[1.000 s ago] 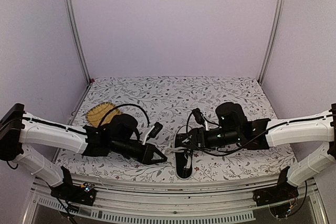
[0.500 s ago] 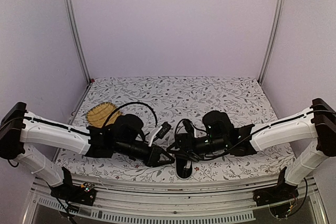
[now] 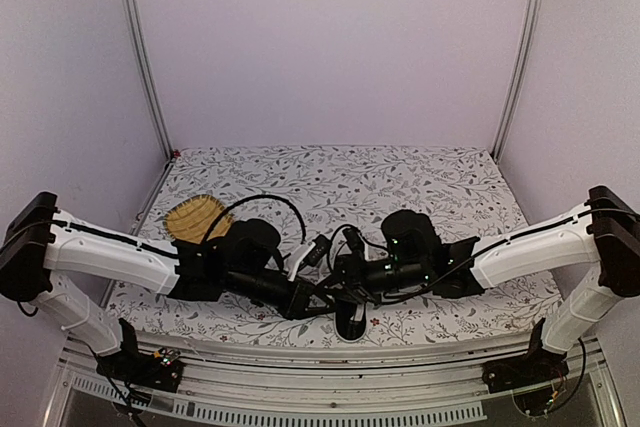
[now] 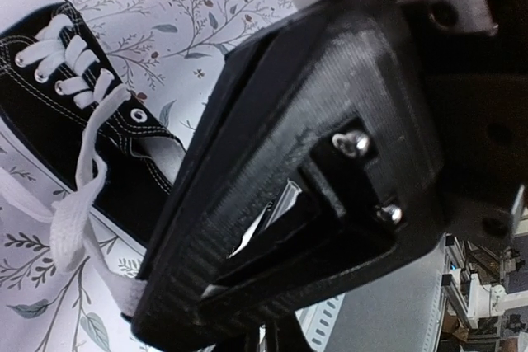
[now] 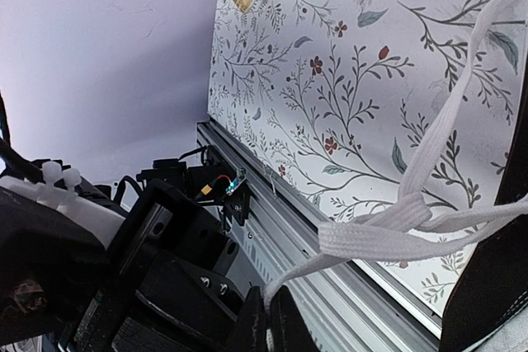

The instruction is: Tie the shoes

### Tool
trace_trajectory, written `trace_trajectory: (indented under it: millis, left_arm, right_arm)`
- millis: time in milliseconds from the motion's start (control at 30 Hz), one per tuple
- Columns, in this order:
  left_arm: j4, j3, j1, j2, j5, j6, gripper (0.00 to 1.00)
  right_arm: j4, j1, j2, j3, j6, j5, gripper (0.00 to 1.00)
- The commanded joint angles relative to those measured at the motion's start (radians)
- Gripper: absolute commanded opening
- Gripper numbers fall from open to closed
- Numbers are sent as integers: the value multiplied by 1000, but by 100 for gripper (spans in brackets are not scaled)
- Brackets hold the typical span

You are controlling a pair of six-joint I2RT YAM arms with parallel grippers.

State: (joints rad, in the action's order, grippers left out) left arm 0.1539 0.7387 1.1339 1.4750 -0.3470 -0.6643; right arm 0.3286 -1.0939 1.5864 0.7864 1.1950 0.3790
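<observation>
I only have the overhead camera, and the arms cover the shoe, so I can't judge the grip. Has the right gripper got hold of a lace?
Observer: Yes. In the right wrist view the right gripper is shut, and a white lace runs straight into its fingertips.
Operator: And the left one?
Observer: The left gripper is shut too. A loose lace strand leads down to its tip, but I cannot tell whether it is pinched there.
Operator: Are the eyelets laced?
Observer: Yes. The left wrist view shows the sneaker with white lacing crossed through the eyelets that are in view.
</observation>
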Motion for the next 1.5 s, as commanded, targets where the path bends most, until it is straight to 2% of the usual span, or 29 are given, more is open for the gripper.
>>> trace_trajectory:
  millis: [0,33,67,167,200,333,467,667,933,1100,1333,1400,1433,1467]
  left_arm:
    - [-1,17,6,-14,72,10,0]
    - [-3,10,7,-22,79,6,0]
    - [0,1,7,-31,84,3,4]
    - [5,-20,5,-57,95,-5,36]
    - [6,-27,5,-67,97,-3,42]
    - [-16,-72,-17,-128,154,20,51]
    - [42,-143,-94,-149,186,87,50]
    - [273,-190,-106,-77,303,395,44]
    - [451,-181,-106,79,294,684,52]
    - [449,-134,-107,158,302,729,57]
    - [456,-44,-108,282,332,742,58]
    - [479,-24,-113,312,344,743,56]
    - [488,-14,-118,327,338,737,53]
    - [492,-3,-121,341,338,729,45]
  right_arm:
    - [9,-14,-64,-16,13,-11,2]
    - [0,-15,-88,-24,13,-25,2]
    - [-12,-14,-105,-33,11,-40,2]
    - [-57,-6,-149,-59,-2,-74,2]
    - [-71,2,-161,-73,-5,-80,2]
    - [-108,36,-204,-118,-21,-85,2]
    - [-162,59,-239,-131,-45,-93,2]
    - [-188,78,-265,-144,-58,-100,2]
    - [-202,89,-284,-146,-58,-109,2]
    - [-211,94,-289,-144,-57,-112,2]
    - [-231,98,-297,-143,-61,-109,2]
    - [-241,101,-303,-143,-64,-111,2]
    - [-248,101,-308,-143,-65,-113,2]
    - [-255,103,-313,-143,-68,-119,2]
